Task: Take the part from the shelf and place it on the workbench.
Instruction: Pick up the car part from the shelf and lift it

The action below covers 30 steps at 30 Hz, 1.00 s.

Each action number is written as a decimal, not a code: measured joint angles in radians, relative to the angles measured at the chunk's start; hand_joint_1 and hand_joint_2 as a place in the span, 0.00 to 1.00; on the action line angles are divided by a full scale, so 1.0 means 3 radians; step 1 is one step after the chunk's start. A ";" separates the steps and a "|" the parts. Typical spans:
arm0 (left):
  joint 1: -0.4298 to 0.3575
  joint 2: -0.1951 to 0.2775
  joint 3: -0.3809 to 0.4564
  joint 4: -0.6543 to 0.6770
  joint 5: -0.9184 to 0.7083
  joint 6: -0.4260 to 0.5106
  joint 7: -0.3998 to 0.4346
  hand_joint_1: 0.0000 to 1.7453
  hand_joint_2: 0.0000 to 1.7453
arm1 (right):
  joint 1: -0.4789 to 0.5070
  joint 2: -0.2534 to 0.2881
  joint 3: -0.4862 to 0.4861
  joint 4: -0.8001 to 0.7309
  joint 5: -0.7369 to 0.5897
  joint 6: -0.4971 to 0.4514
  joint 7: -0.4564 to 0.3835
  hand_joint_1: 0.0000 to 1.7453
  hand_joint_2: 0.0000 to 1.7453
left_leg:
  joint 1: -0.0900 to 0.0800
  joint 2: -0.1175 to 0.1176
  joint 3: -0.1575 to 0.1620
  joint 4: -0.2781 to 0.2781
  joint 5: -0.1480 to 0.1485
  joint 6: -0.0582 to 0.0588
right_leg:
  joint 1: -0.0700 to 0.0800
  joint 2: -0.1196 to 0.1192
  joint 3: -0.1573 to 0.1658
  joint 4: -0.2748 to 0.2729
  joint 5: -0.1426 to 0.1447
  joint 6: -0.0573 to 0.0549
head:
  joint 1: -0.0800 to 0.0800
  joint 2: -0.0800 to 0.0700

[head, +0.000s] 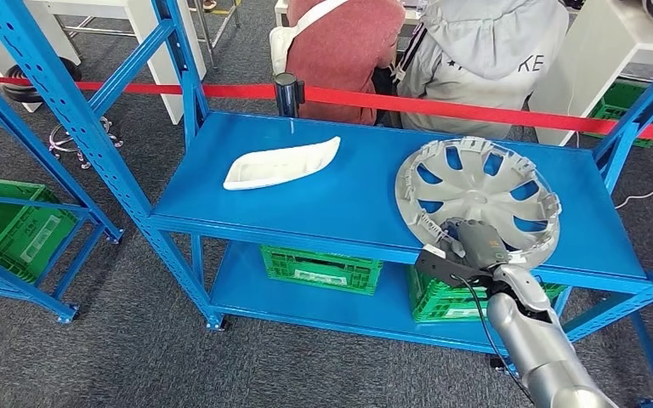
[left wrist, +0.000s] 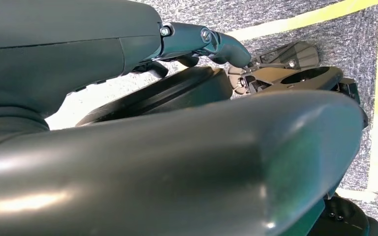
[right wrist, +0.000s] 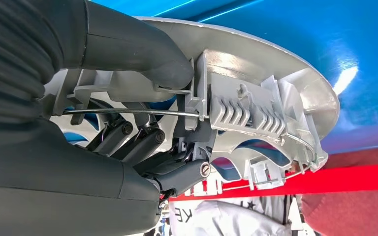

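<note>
A silver wheel cover point(head: 476, 197) lies inner side up on the right of the blue shelf's top board point(head: 340, 200), overhanging its front edge. My right hand point(head: 457, 251) grips the cover's near rim. In the right wrist view the grey thumb point(right wrist: 142, 51) presses on the rim's inner side and the dark fingers point(right wrist: 142, 142) curl over the wheel cover's inner side. A white elongated tray-like part point(head: 281, 163) lies on the left of the same board. My left hand point(left wrist: 197, 42) hangs over the floor, dark fingers open with nothing in them.
Green crates point(head: 321, 269) stand on the lower board and another point(head: 8, 225) in the left rack. A red barrier tape point(head: 442, 106) runs behind the shelf, with two people point(head: 425, 51) seated beyond it. Blue uprights point(head: 85, 127) frame the shelf's sides.
</note>
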 joint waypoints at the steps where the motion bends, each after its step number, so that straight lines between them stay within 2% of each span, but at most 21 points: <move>1: 0.0000 0.0000 -0.0001 0.0000 0.0000 0.0000 0.0000 0.00 0.00 | 0.0012 0.0003 0.0000 -0.0018 -0.0010 0.0003 -0.0009 1.00 1.00 | 0.0000 0.0000 0.0000 0.0000 0.0000 0.0000 | 0.0000 0.0000 0.0000 0.0000 0.0000 0.0000 | 0.0000 0.0000; 6: 0.0001 0.0001 -0.0022 0.0001 0.0001 0.0000 -0.0004 0.00 0.00 | 0.0266 0.0096 -0.0002 -0.0375 -0.0293 -0.0009 -0.0268 1.00 1.00 | 0.0001 0.0001 0.0002 -0.0001 -0.0002 -0.0003 | 0.0001 0.0001 0.0000 0.0000 0.0000 -0.0001 | 0.0000 0.0000; 12: -0.0008 0.0000 -0.0082 0.0001 -0.0037 0.0006 -0.0012 0.00 0.00 | 0.0727 0.0395 0.0005 -0.1200 -0.0975 -0.0060 -0.0655 1.00 1.00 | 0.0003 0.0003 0.0010 -0.0009 -0.0007 -0.0011 | 0.0003 0.0002 0.0002 0.0000 -0.0010 -0.0010 | -0.0001 0.0000; 15: -0.0014 0.0000 -0.0128 0.0001 -0.0092 0.0082 -0.0037 0.00 0.75 | 0.0861 0.0481 0.0012 -0.1470 -0.1218 -0.0078 -0.0775 1.00 1.00 | 0.0003 0.0001 0.0010 -0.0010 -0.0007 -0.0011 | 0.0003 -0.0001 0.0004 0.0000 -0.0014 -0.0010 | 0.0000 0.0000; 16: -0.0018 0.0000 -0.0146 0.0001 -0.0113 0.0126 -0.0055 0.00 0.75 | 0.0895 0.0502 0.0017 -0.1536 -0.1240 -0.0097 -0.0794 1.00 1.00 | 0.0003 0.0002 0.0010 -0.0010 -0.0007 -0.0011 | 0.0003 0.0000 0.0005 0.0000 -0.0013 -0.0010 | 0.0000 0.0000; 18: -0.0034 -0.0001 -0.0176 0.0001 -0.0121 0.0188 -0.0100 0.00 0.25 | 0.0952 0.0537 0.0036 -0.1631 -0.1216 -0.0147 -0.0802 1.00 1.00 | 0.0002 0.0004 0.0011 -0.0010 -0.0008 -0.0011 | 0.0002 0.0002 0.0005 0.0000 -0.0013 -0.0010 | 0.0000 0.0000; 19: -0.0042 -0.0001 -0.0184 0.0000 -0.0102 0.0187 -0.0124 0.00 0.25 | 0.0972 0.0551 0.0048 -0.1660 -0.1196 -0.0173 -0.0798 1.00 1.00 | 0.0002 0.0004 0.0011 -0.0010 -0.0007 -0.0011 | 0.0001 0.0002 0.0005 0.0000 -0.0013 -0.0009 | 0.0000 0.0000; 22: -0.0061 -0.0002 -0.0188 0.0000 -0.0009 0.0099 -0.0196 0.00 1.00 | 0.1001 0.0581 0.0082 -0.1715 -0.1145 -0.0245 -0.0784 1.00 1.00 | 0.0001 0.0003 0.0011 -0.0010 -0.0007 -0.0011 | 0.0001 0.0002 0.0004 0.0000 -0.0012 -0.0009 | 0.0000 0.0000; 23: -0.0067 -0.0002 -0.0188 0.0000 0.0015 0.0068 -0.0207 0.00 1.00 | 0.1005 0.0587 0.0090 -0.1729 -0.1122 -0.0267 -0.0780 1.00 1.00 | 0.0001 0.0003 0.0011 -0.0010 -0.0007 -0.0011 | 0.0001 0.0002 0.0004 0.0000 -0.0012 -0.0009 | 0.0000 0.0000; 25: -0.0076 -0.0003 -0.0187 0.0001 0.0051 0.0014 -0.0220 0.00 0.50 | 0.1019 0.0595 0.0105 -0.1747 -0.1069 -0.0312 -0.0773 1.00 1.00 | 0.0001 0.0003 0.0011 -0.0010 -0.0007 -0.0011 | 0.0001 0.0001 0.0005 0.0000 -0.0012 -0.0009 | 0.0000 0.0000; 27: -0.0082 -0.0003 -0.0187 0.0003 0.0075 -0.0032 -0.0231 0.00 0.50 | 0.1045 0.0599 0.0117 -0.1758 -0.1015 -0.0357 -0.0769 1.00 1.00 | 0.0001 0.0002 0.0011 -0.0010 -0.0007 -0.0011 | 0.0001 0.0001 0.0004 0.0000 -0.0012 -0.0009 | 0.0000 0.0000; 29: -0.0086 -0.0003 -0.0186 0.0006 0.0089 -0.0055 -0.0236 0.00 1.00 | 0.1077 0.0600 0.0128 -0.1768 -0.0960 -0.0408 -0.0762 1.00 1.00 | 0.0001 0.0001 0.0010 -0.0010 -0.0008 -0.0012 | 0.0001 0.0001 0.0004 0.0000 -0.0013 -0.0009 | 0.0000 0.0000; 30: -0.0088 -0.0003 -0.0186 0.0008 0.0093 -0.0061 -0.0244 0.00 0.75 | 0.1091 0.0601 0.0133 -0.1771 -0.0933 -0.0433 -0.0756 1.00 1.00 | 0.0001 0.0001 0.0010 -0.0010 -0.0008 -0.0012 | 0.0001 0.0001 0.0004 0.0000 -0.0013 -0.0009 | 0.0000 0.0000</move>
